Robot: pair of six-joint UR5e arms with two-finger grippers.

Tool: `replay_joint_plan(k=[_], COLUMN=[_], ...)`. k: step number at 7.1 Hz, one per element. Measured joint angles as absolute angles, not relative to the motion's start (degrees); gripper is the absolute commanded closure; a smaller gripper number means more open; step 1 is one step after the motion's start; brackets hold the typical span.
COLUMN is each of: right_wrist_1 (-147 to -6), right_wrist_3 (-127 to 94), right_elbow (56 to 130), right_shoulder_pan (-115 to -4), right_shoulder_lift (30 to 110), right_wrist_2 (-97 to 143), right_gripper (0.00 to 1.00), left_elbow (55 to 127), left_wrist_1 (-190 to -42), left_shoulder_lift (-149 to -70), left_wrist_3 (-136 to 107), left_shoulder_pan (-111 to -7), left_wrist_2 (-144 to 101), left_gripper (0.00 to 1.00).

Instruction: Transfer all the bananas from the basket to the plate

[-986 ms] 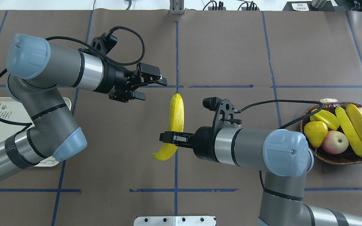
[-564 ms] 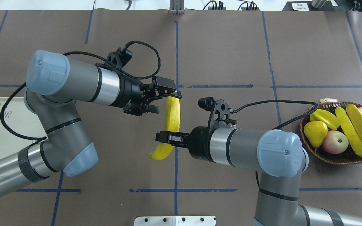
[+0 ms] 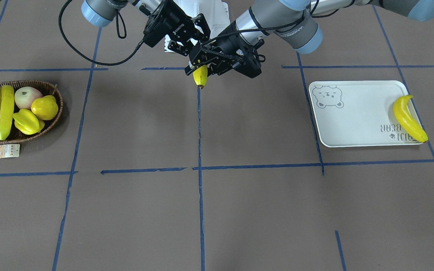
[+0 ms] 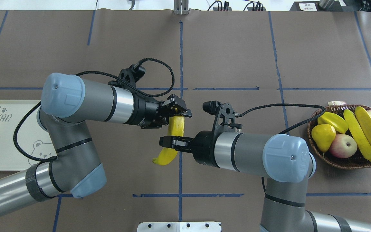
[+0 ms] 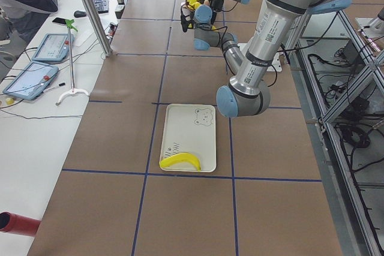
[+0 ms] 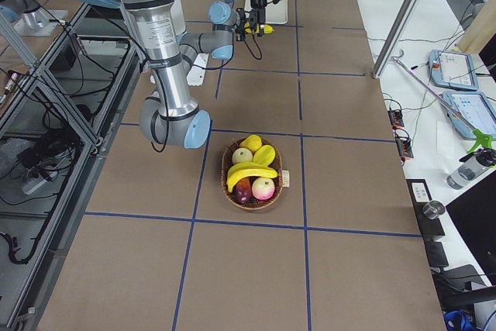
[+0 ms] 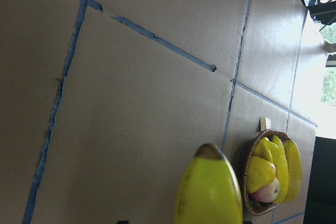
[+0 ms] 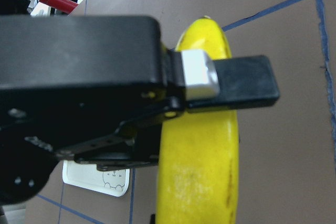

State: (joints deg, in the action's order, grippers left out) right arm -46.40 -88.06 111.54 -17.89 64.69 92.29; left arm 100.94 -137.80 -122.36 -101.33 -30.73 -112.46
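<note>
My right gripper (image 4: 170, 142) is shut on the lower half of a yellow banana (image 4: 173, 133), which hangs in the air over the table's middle. My left gripper (image 4: 176, 112) is open, with its jaws on either side of that banana's upper end (image 3: 200, 76); one finger (image 8: 231, 80) lies across it. Two more bananas (image 4: 357, 135) (image 4: 370, 132) lie in the wicker basket (image 4: 349, 165) at the right. One banana (image 3: 407, 118) lies on the bear plate (image 3: 352, 120) at the left.
The basket also holds a starfruit (image 4: 333, 121), a yellow pear (image 4: 323, 137) and apples (image 4: 343, 145). Its paper tag (image 3: 8, 151) lies on the table beside it. Blue tape lines cross the brown table cover.
My left arm has swung right and down, bringing its open gripper onto the banana's upper end. My right gripper has shifted slightly left with the banana.
</note>
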Motion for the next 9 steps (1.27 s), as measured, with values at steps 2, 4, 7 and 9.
replay_joint_plan(k=[2,4,7,9], right_wrist_1=[-46.4,-46.49,-46.49,-46.5], right_wrist_3=[-88.06,-88.65,-89.79,-89.77], right_elbow=[111.55,111.51,111.71,113.59], right_shoulder_pan=[-17.85,-17.78,-17.94,-18.42], right_shoulder_lift=[64.68,64.69,64.8,66.56], right_wrist_2=[92.28,92.17,91.85,92.26], right_gripper=[0.33,0.01,0.0,0.0], left_elbow=[101.27,101.56,101.6,101.64], left_wrist_1=[-137.81,-137.83,-137.66,-137.16], left_shoulder_lift=[-122.25,-122.12,-121.69,-120.86], left_wrist_3=[-101.36,-101.42,-101.43,-101.43], left_shoulder_pan=[-30.7,-30.8,-30.94,-31.31], left_wrist_2=[-112.42,-112.35,-112.32,-112.3], left_gripper=[0.95,0.99,1.0,1.0])
